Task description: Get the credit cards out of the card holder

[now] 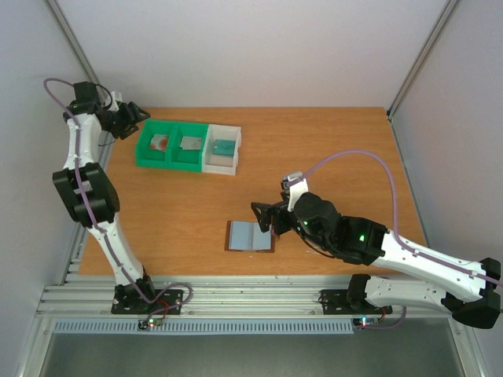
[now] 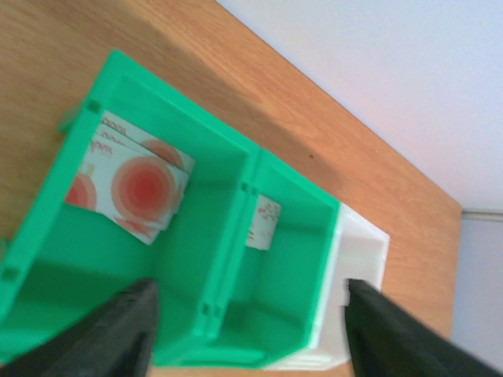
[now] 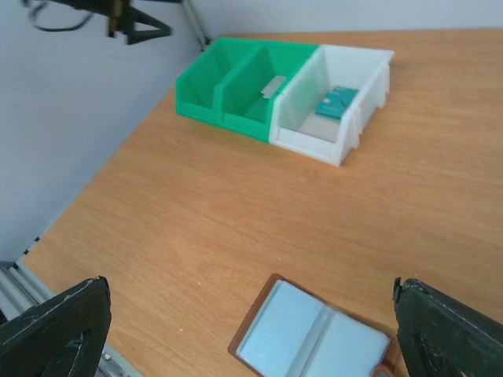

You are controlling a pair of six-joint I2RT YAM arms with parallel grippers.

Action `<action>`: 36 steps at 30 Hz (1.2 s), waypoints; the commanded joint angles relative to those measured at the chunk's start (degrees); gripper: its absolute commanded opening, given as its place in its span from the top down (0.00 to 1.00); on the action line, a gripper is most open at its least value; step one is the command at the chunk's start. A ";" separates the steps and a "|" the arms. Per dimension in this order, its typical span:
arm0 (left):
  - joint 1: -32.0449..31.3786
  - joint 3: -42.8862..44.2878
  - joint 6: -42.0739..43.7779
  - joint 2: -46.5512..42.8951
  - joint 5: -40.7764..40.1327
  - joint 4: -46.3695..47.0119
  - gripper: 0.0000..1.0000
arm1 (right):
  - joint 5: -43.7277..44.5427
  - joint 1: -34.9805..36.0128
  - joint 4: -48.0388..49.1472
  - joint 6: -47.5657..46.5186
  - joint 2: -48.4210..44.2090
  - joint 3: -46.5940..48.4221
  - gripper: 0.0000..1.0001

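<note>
The card holder [image 1: 250, 236] lies open and flat on the table, brown outside with blue-grey pockets [image 3: 314, 339]. My right gripper [image 1: 263, 219] hovers at its right edge, open, with the fingers [image 3: 55, 330] wide apart and nothing between them. My left gripper [image 1: 135, 124] is open above the green bin's [image 1: 174, 144] left end and holds nothing. A white credit card with a red mark [image 2: 137, 188] lies in the bin's left compartment. A greyish card [image 2: 263, 222] rests in the second compartment. A teal card [image 3: 338, 102] lies in the white bin [image 1: 222, 148].
The green and white bins stand in a row at the back left of the table [image 1: 330, 157]. Enclosure walls and frame posts close in the left, back and right sides. An aluminium rail runs along the near edge by the arm bases.
</note>
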 commanded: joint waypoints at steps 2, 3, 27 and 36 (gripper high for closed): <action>-1.64 -11.38 -0.10 -11.74 -3.23 -0.50 0.14 | 3.14 -1.13 -12.34 9.04 3.25 4.10 0.01; -2.03 -13.55 0.76 -13.49 -4.19 -1.55 0.04 | 2.81 -1.32 -13.35 8.91 3.59 4.41 0.01; -7.48 -64.32 -2.86 -52.65 6.66 5.57 0.15 | -23.03 -13.00 -1.41 6.76 17.17 -4.05 0.65; -14.08 -70.90 -7.15 -65.66 5.26 5.58 0.18 | -31.64 -13.68 8.76 12.22 28.94 -5.87 0.69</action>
